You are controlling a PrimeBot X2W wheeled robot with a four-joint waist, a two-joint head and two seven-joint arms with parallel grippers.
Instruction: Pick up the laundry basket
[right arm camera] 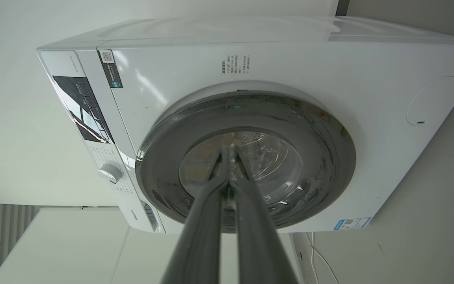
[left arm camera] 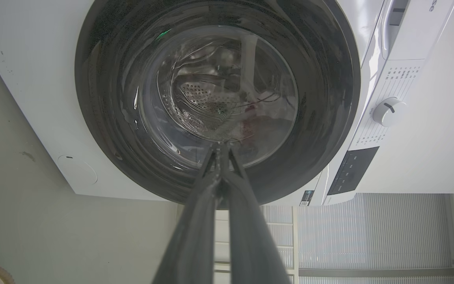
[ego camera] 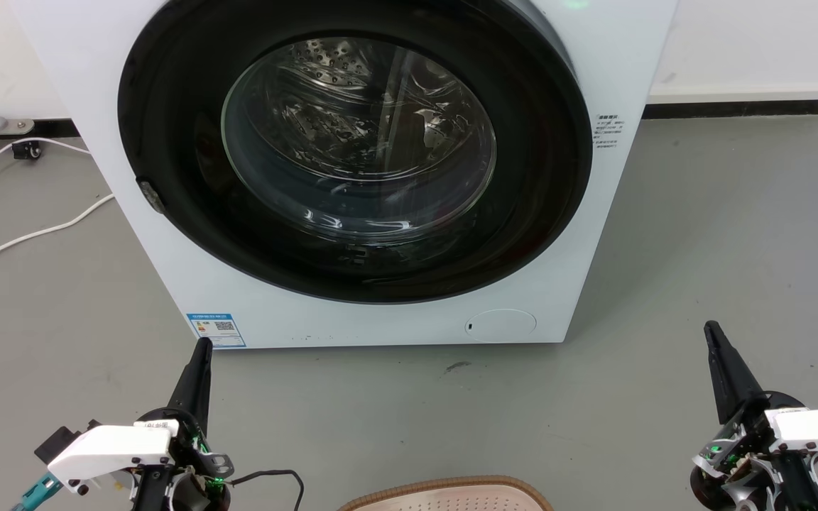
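- The laundry basket [ego camera: 448, 495] sits at the near edge of the floor [ego camera: 700, 248], in front of the washing machine [ego camera: 593, 234] and between the two grippers. Only its brown rim and a strip of beige, perforated inside show in the head view.
- A corner of the basket's rim also shows low in the left wrist view.
- The left gripper [ego camera: 203, 346] hangs left of the basket, its fingers pressed together and gripping nothing. Its tip points at the machine's lower left corner, just beside a blue label [ego camera: 216, 330].
- The right gripper [ego camera: 713, 330] hangs right of the basket, over bare floor past the machine's right side. Its fingers also meet at the tip and grip nothing.
- Both grippers are apart from the basket.
- The machine stands beyond the basket against the wall, with a band of grey floor between them. Its round glass door [ego camera: 356, 142] is closed, and a round hatch [ego camera: 500, 323] sits low on the front.
- A thin black cable [ego camera: 277, 474] loops from the left wrist towards the basket's left side, stopping short of the rim.
- White cables [ego camera: 25, 238] trail across the floor's left edge, well apart from the basket.
- A small dark mark [ego camera: 457, 366] lies on the floor between machine and basket.
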